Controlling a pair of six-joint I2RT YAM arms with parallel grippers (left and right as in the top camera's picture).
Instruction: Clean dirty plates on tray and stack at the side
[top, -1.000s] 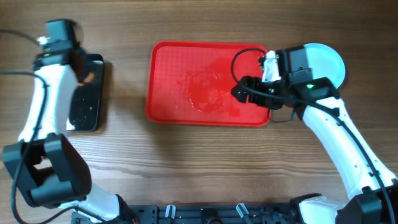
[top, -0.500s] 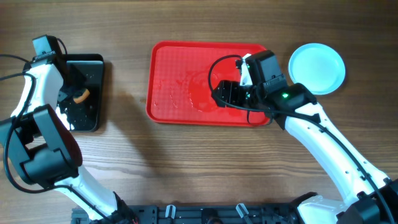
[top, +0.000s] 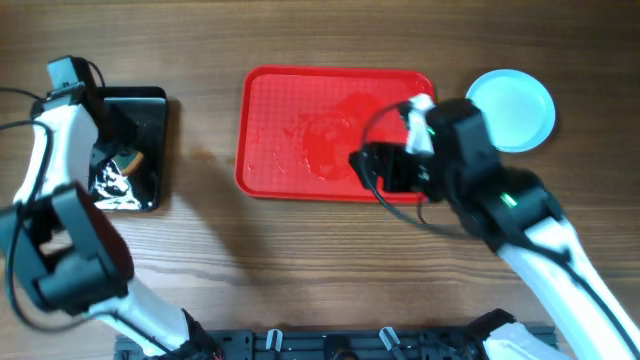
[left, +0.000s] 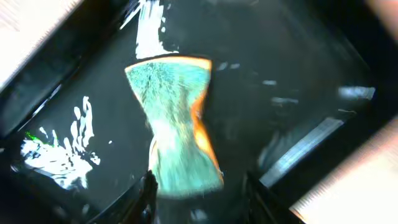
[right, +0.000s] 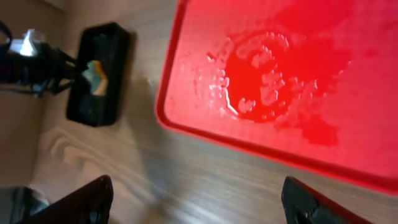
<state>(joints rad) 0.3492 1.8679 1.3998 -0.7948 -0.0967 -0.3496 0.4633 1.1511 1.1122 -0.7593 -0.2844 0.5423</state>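
Observation:
The red tray (top: 300, 110) lies mid-table with no plates on it, only a wet film (right: 267, 87) of water. Pale blue plates (top: 515, 105) rest on the wood right of the tray; from above they read as one disc. My right gripper (top: 362, 166) hovers over the tray's front right part, open, its two fingers (right: 93, 199) wide apart with nothing between. My left gripper (left: 199, 199) is down in the black tray (top: 150, 110), open. A teal and orange sponge (left: 177, 124) lies in front of it, its near end between the fingers.
The black tray (left: 323, 137) holds shallow water and stands on the wood left of the red tray; it also shows in the right wrist view (right: 109, 62). A black cable (top: 395, 195) loops from the right arm over the red tray's front rim.
My left gripper has opened and let the sponge go into the black tray. The right arm has risen higher above the red tray's front right part.

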